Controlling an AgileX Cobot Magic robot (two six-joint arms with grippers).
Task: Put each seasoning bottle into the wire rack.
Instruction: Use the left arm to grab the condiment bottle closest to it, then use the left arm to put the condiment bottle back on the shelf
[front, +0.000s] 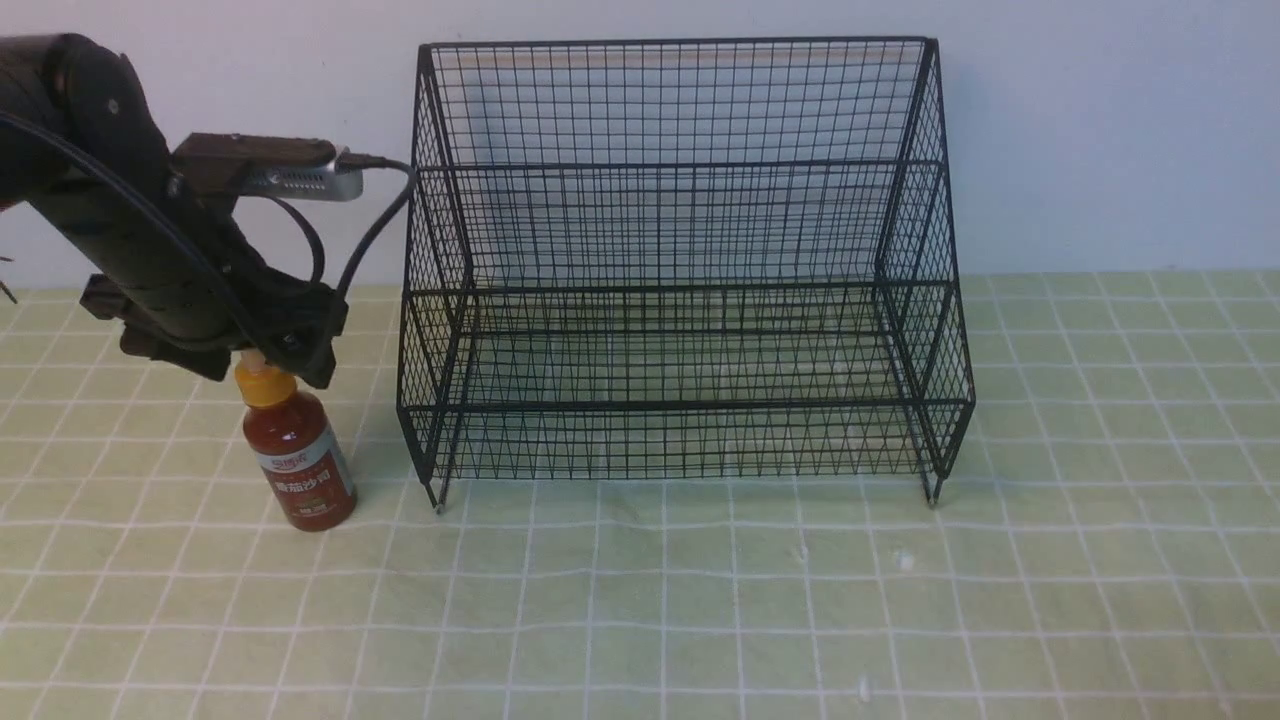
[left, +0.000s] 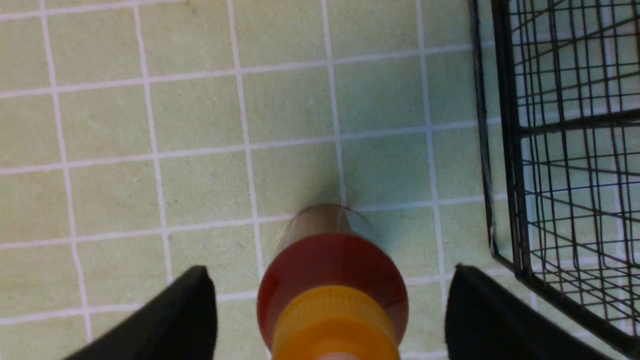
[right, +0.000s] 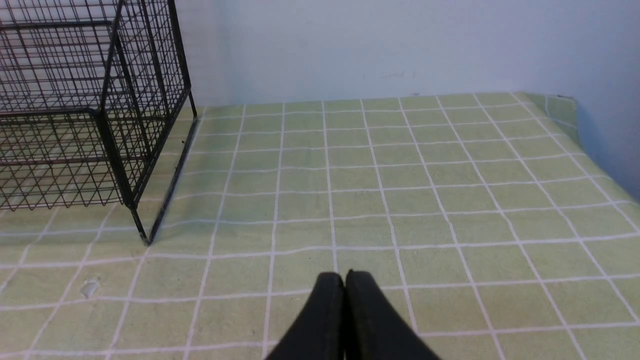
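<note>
Standing on its own base toward the left edge of the bench (front: 700, 600), the seasoning bottle (front: 298, 455) is sitting just outside the wire rack (front: 680, 260), close to the rack's left front leg but not touching it. Dark red sauce is filling the clear bottle up to its shoulder, a yellow-orange cap is closing the top, and a white-and-red label is wrapping the body. The left pincer (left: 328, 269) is hanging directly over the cap with its fingers (left: 185, 310) spread wide, one on each side of the bottle and neither touching it. The right pincer (right: 344, 275) is showing only in its own wrist view, its fingers pressed together on nothing, hovering low over the bench off the rack's right side.

The rack is standing on short legs by the far edge of the bench, its tall back against the wall (front: 1100, 130); through both mesh tiers only cloth and wall are showing. A pale green cloth with a white grid is covering the bench, wrinkling slightly in front of the rack. The wall behind is looking plain and pale blue-white.
</note>
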